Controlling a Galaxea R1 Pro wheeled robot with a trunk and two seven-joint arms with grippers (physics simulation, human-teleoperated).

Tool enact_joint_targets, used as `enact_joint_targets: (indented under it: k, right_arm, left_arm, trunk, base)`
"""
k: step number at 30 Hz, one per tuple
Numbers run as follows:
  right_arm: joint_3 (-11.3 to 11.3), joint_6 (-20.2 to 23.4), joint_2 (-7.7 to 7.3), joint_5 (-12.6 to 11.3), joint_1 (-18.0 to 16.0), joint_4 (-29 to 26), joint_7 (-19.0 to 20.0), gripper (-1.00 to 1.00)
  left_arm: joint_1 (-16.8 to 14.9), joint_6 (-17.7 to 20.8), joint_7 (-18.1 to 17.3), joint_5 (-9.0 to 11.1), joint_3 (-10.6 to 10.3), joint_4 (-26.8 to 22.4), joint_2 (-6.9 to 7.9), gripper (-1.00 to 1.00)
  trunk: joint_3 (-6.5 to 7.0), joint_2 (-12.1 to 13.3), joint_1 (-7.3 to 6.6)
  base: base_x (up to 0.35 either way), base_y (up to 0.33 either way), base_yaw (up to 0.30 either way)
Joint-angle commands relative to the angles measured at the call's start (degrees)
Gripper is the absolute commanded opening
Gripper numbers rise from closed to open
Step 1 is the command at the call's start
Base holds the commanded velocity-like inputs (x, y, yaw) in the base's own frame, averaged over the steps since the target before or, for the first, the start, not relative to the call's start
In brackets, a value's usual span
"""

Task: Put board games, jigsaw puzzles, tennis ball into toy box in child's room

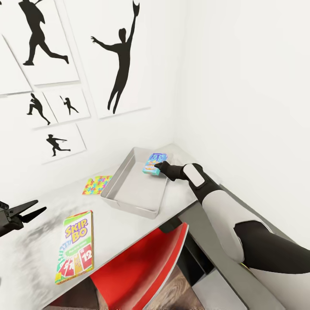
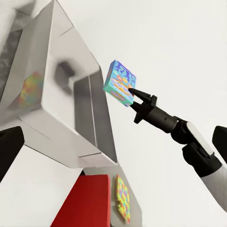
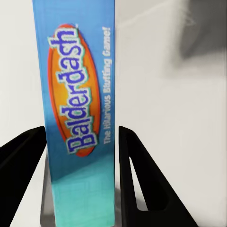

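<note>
My right gripper (image 1: 158,165) is shut on a blue Balderdash board game (image 1: 153,163), holding it just above the far right corner of the grey toy box (image 1: 129,202). Seen from the right wrist, the box edge (image 3: 80,109) stands upright between both black fingers (image 3: 135,165). From the left wrist, the game (image 2: 120,83) hangs at the right gripper's (image 2: 134,96) tip beside the toy box (image 2: 71,113). A Skip-Bo board game (image 1: 75,246) lies flat near the table's front edge. A colourful jigsaw puzzle (image 1: 97,184) lies left of the toy box. My left gripper (image 1: 31,210) hovers open at the far left.
The white table (image 1: 38,241) fits into a corner, with walls behind it and to its right. A red chair (image 1: 142,267) is tucked under the front edge. Posters of black silhouettes (image 1: 120,56) hang on the back wall.
</note>
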Motion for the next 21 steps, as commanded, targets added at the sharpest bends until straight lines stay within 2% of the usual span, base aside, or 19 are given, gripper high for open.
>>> enact_joint_targets:
  k: [1, 21]
  right_arm:
    - [0.2, 0.1, -0.03, -0.5, 0.0, -0.1, -0.3, -1.00]
    - [0.2, 0.3, -0.12, -0.5, -0.2, -0.1, -0.4, -1.00]
  left_arm:
    - [0.0, 0.6, -0.3, 0.0, 0.0, 0.0, 0.03, 1.00]
    - [0.1, 0.5, -0.3, 0.2, 0.1, 0.0, 0.01, 1.00]
  trunk:
    - [-0.20, -0.1, 0.03]
    - [-2.06, -0.1, 0.03]
  base:
    - [0.000, 0.000, 0.000]
    - [0.000, 0.000, 0.000]
